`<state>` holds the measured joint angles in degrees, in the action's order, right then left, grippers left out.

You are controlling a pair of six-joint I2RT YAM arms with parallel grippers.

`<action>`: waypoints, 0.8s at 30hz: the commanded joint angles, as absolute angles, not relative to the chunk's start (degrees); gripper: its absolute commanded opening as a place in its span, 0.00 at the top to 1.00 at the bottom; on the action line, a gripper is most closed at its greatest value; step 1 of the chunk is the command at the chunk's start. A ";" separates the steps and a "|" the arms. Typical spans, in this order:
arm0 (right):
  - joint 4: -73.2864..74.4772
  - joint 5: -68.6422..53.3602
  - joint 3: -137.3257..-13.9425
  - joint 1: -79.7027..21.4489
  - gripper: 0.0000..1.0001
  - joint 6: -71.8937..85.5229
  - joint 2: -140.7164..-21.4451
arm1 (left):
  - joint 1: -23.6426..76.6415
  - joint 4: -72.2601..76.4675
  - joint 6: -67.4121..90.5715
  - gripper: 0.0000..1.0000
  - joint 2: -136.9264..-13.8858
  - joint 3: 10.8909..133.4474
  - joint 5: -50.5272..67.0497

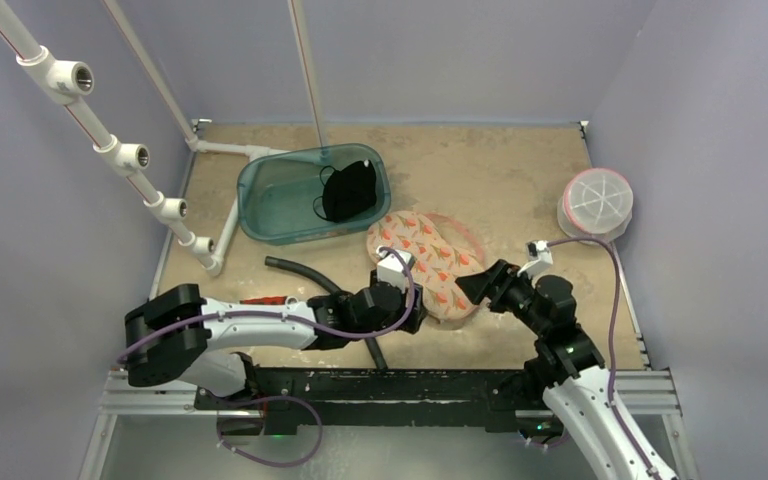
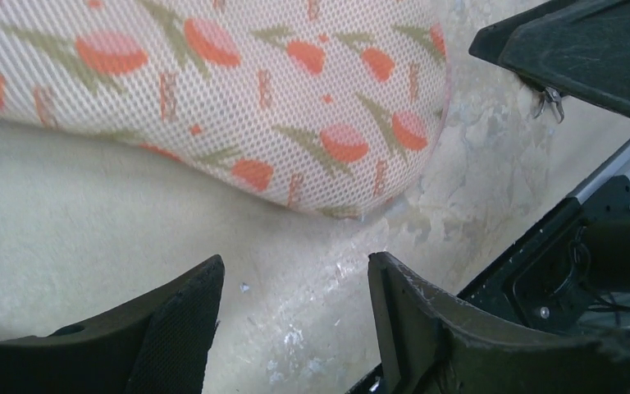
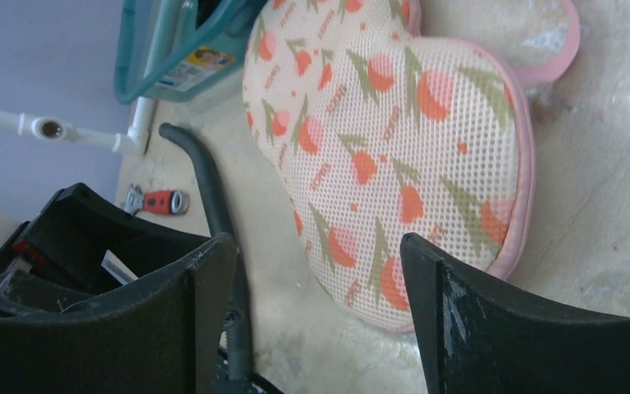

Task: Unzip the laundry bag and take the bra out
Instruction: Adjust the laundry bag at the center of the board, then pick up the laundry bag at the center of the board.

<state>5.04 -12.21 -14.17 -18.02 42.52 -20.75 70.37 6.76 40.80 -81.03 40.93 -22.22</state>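
The laundry bag (image 1: 425,262) is a puffy white mesh pouch printed with orange-pink fruit and edged in pink. It lies mid-table, and a pink-rimmed flap (image 1: 463,236) is spread out behind it. A black garment that looks like the bra (image 1: 348,190) lies in the teal tub (image 1: 270,205). My left gripper (image 1: 418,312) hovers open and empty at the bag's near-left edge (image 2: 295,107). My right gripper (image 1: 470,288) stands open and empty at the bag's near-right edge (image 3: 394,156). Bare table shows between the left gripper's (image 2: 294,271) fingers, and table and the bag's edge between the right gripper's (image 3: 318,246) fingers.
A black hose (image 1: 310,272) and a red-handled tool (image 1: 265,299) lie left of the bag. A white lidded container (image 1: 596,205) stands at the far right. A white pipe rack (image 1: 110,140) runs along the left wall. The black base rail (image 1: 360,385) borders the near edge.
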 commanded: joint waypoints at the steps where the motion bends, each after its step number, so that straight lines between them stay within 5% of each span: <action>1: 7.90 -15.05 -12.69 -18.31 0.24 45.34 -17.08 | 70.09 18.51 50.67 0.36 -79.97 35.12 -17.93; 12: 12.36 -12.21 -13.90 -18.33 0.20 46.41 -11.53 | 62.68 55.05 76.69 0.18 -89.85 20.53 -10.79; 24: 13.32 -11.31 -14.55 -18.34 0.20 45.47 -10.95 | 61.10 59.36 88.81 0.33 -102.03 25.15 -14.07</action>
